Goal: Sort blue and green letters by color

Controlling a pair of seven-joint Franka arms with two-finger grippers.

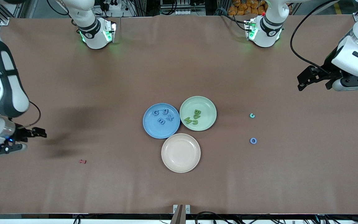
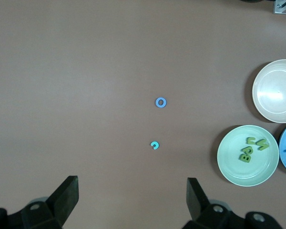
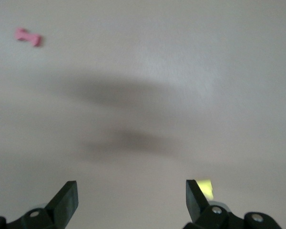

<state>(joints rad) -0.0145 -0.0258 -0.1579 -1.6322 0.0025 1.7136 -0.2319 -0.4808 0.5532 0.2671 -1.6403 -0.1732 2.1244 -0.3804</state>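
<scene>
My right claw hangs wide and empty over the desk's right-arm end; the blue plate and green plate hold sorted letters; the loose teal letter and blue O look light, stiff, thin, so I'd pinch their edges; my left claw waits wide; a yellow scrap sits half-hidden.

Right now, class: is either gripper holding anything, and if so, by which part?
Nothing is held. The left gripper and the right gripper both hang open and empty above the table.
</scene>
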